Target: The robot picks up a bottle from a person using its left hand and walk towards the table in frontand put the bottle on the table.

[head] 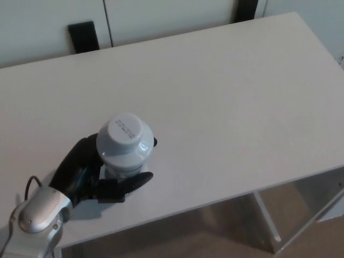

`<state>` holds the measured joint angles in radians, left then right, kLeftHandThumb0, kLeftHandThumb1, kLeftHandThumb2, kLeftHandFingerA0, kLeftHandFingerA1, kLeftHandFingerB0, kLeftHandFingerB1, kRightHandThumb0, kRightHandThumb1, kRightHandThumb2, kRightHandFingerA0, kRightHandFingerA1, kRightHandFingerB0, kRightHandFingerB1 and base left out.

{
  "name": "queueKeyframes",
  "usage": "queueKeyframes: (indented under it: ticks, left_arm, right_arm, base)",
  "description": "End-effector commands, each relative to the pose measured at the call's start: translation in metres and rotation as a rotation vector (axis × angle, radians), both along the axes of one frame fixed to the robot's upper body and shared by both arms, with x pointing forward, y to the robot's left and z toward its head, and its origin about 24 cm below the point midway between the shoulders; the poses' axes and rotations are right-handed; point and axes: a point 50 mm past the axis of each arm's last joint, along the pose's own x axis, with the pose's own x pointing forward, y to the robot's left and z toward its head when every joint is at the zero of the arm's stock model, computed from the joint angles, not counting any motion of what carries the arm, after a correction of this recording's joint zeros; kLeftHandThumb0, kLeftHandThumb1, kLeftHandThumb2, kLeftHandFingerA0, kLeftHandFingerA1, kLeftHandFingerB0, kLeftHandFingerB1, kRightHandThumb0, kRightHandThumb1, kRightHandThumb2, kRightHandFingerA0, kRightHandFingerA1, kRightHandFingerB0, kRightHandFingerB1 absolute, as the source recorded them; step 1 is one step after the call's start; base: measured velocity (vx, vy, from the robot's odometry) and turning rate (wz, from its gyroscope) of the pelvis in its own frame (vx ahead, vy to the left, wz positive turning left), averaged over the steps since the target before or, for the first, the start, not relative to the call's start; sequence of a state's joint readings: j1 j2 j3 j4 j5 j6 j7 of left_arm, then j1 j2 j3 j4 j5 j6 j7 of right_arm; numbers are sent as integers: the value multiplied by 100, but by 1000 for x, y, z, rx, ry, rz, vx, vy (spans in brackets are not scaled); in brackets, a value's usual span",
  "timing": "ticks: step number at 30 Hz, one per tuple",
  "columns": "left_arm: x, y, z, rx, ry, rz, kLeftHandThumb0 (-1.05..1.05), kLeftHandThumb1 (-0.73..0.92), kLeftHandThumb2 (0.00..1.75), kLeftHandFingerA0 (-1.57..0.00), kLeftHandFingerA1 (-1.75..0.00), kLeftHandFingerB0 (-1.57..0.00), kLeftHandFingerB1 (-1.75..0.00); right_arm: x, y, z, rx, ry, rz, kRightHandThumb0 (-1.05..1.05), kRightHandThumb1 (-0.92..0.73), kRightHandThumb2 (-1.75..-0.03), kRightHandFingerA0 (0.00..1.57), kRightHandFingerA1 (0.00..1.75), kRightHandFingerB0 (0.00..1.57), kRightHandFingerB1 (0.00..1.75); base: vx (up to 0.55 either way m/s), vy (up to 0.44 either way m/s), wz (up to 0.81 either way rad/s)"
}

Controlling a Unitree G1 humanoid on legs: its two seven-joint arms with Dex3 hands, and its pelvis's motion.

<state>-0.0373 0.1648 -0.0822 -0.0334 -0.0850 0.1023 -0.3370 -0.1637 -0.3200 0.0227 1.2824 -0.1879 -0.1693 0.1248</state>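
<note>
- Nearest, the left hand (88, 174) comes in from the lower left, its fingers (129, 183) wrapped round the lower body of the bottle (124, 141). The right hand is out of view.
- The bottle stands upright, cap up, over the tabletop (226, 107) close to its near edge. From above I cannot tell whether its base touches.
- Fetching and walking look done; setting down and letting go remain.
- Beyond, the tabletop runs bare to its far edge and right corner, leaving ample room.
</note>
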Motion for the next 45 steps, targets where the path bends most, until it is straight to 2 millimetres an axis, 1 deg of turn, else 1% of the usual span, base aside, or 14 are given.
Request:
queueKeyframes:
  ticks: [1,10,15,21,27,29,36,39,40,41,42,43,44,45]
  left_arm:
    - [4,4,6,-8,0,16,-21,76,76,-110,-117,-82,-104]
    - [12,2,12,-7,-16,24,-23,78,71,-111,-115,-81,-102]
    - [19,2,13,-10,-8,38,-22,76,74,-110,-118,-81,-104]
    - [23,0,-4,-40,84,79,-22,75,73,-111,-119,-82,-100]
    - [26,-9,-22,-54,165,95,-22,74,75,-112,-120,-84,-99]
    - [22,-10,-29,-51,186,102,-21,73,74,-112,-121,-85,-99]
    - [24,-19,-36,-69,206,93,-22,72,75,-114,-119,-85,-101]
    - [22,-21,-36,-45,184,69,-22,76,71,-112,-117,-84,-97]
    - [22,-22,-36,-35,174,65,-24,78,67,-112,-114,-86,-85]
    - [22,-22,-36,-26,160,58,-26,80,63,-116,-106,-87,-61]
    - [23,-23,-35,-22,153,55,-26,80,63,-116,-106,-87,-61]
    - [22,-22,-34,-23,155,50,-43,66,60,-88,-53,-50,-36]
    - [21,-23,-32,-26,163,0,-54,60,59,-35,-37,-17,-28]
    - [21,-23,-31,-9,161,-40,-65,43,80,-1,-22,-1,-18]
  right_arm:
    - [-2,-4,2,-8,-2,-5,-44,-70,-61,53,41,47,37]
    - [2,-5,3,-22,-5,2,-44,-71,-62,52,41,48,37]
    - [3,-5,4,-36,-1,36,-45,-72,-62,54,41,48,37]
    - [0,-6,3,3,1,-18,-43,-71,-61,52,40,47,37]
    - [1,-5,3,-8,0,4,-43,-71,-61,51,41,47,37]
    - [-5,-3,0,-6,14,5,-43,-70,-61,52,41,46,37]
    - [-4,-2,0,11,9,0,-43,-70,-61,53,41,47,38]
    - [-5,-2,0,8,10,4,-43,-70,-61,52,41,46,37]
    - [-5,-2,-1,5,13,5,-43,-70,-61,52,41,46,37]
    - [-4,-3,0,4,10,4,-43,-70,-61,52,41,46,37]
    - [-4,-3,0,3,8,3,-43,-70,-61,52,41,46,37]
    - [-3,-3,0,2,8,0,-43,-70,-61,52,41,46,37]
    - [-2,-3,0,0,8,-2,-43,-70,-61,52,41,46,37]
    - [-2,-3,0,-1,10,-1,-44,-70,-61,52,40,46,37]
  base:
    - [88,-32,2]
    - [9,-4,0]
    - [0,0,0]
    - [0,0,0]
    - [0,0,0]
    - [0,0,0]
    - [0,0,0]
    - [0,0,0]
    - [0,0,0]
    - [0,0,0]
    - [0,0,0]
    - [0,0,0]
    - [0,0,0]
    - [0,0,0]
